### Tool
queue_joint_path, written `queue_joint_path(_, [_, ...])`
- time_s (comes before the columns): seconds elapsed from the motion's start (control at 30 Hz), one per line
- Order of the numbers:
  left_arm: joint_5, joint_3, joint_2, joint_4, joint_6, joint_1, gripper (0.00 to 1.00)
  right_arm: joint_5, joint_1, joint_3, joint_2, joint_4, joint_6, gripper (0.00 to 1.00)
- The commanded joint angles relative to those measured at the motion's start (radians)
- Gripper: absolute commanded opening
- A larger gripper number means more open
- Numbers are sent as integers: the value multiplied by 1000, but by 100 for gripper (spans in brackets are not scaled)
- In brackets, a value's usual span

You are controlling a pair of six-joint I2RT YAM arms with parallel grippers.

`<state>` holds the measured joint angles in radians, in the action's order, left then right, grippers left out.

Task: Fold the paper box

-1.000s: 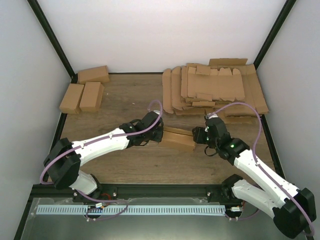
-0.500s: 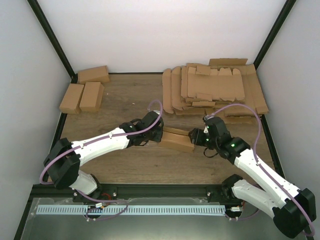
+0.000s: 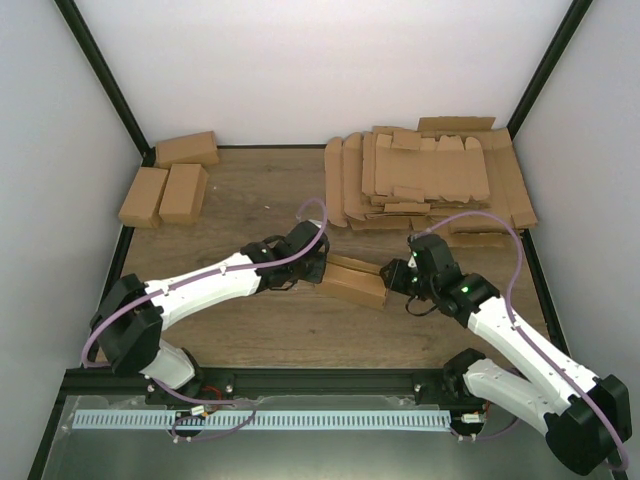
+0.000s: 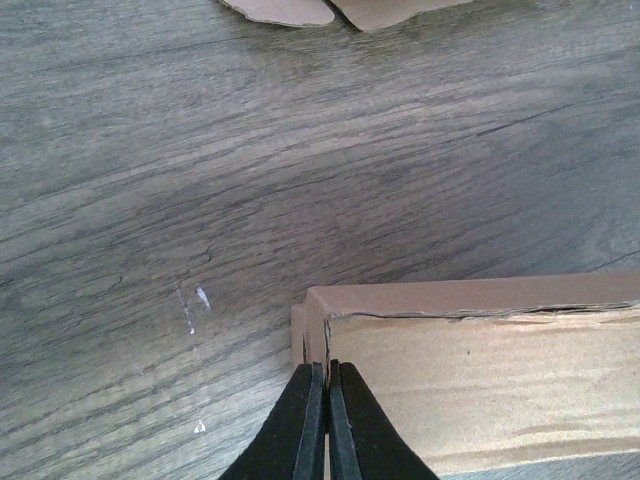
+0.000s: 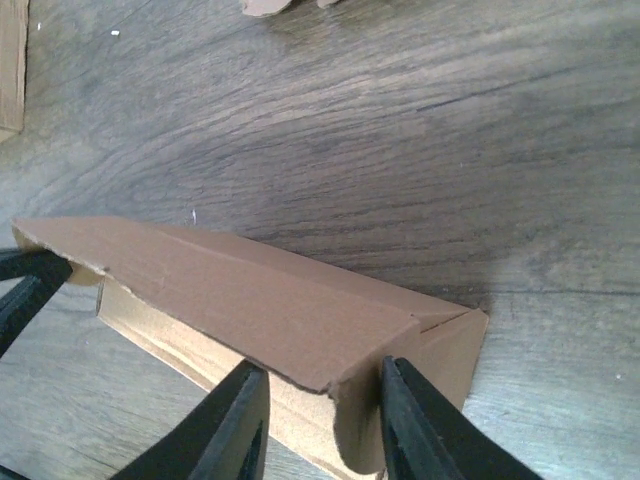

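Note:
The paper box point(image 3: 354, 283) lies partly folded into a long brown carton in the middle of the table, between both grippers. My left gripper point(image 3: 319, 268) is at its left end. In the left wrist view the gripper point(image 4: 327, 368) is shut on a thin edge flap at the corner of the box point(image 4: 480, 370). My right gripper point(image 3: 393, 277) is at the right end. In the right wrist view the gripper point(image 5: 318, 405) stands open. Its fingers point(image 5: 238, 420) straddle the end of the box point(image 5: 260, 300), whose top flap slopes over the body.
A big stack of flat cardboard blanks point(image 3: 430, 180) lies at the back right; its edges show in the left wrist view point(image 4: 330, 10). Three folded cartons point(image 3: 165, 185) sit at the back left. Frame posts and white walls enclose the table point(image 3: 250, 200).
My right gripper has moved a little left onto the box's end. The box has shifted slightly toward the near edge. My left gripper stays on its corner.

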<state>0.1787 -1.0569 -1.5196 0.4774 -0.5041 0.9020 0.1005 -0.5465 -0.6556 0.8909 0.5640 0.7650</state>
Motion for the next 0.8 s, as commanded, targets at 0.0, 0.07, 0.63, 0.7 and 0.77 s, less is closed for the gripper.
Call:
queue_joint_path(0.0, [-16, -17, -20, 48, 12, 9, 4, -2, -1, -13, -15, 10, 27, 29])
queue_joint_path(0.07, [-13, -18, -19, 50, 13, 11, 4, -3, -1, -11, -14, 11, 36, 25])
queue_joint_path(0.63, [9, -24, -35, 55, 13, 33, 4, -8, -1, -85, 54, 85, 130, 13])
queue_joint_path(0.7, [17, -26, -38, 58, 14, 35, 4, -17, -1, -95, 62, 102, 136, 10])
queue_joint_path(0.77, [24, -25, -41, 59, 14, 39, 4, -22, -1, -104, 70, 117, 148, 8])
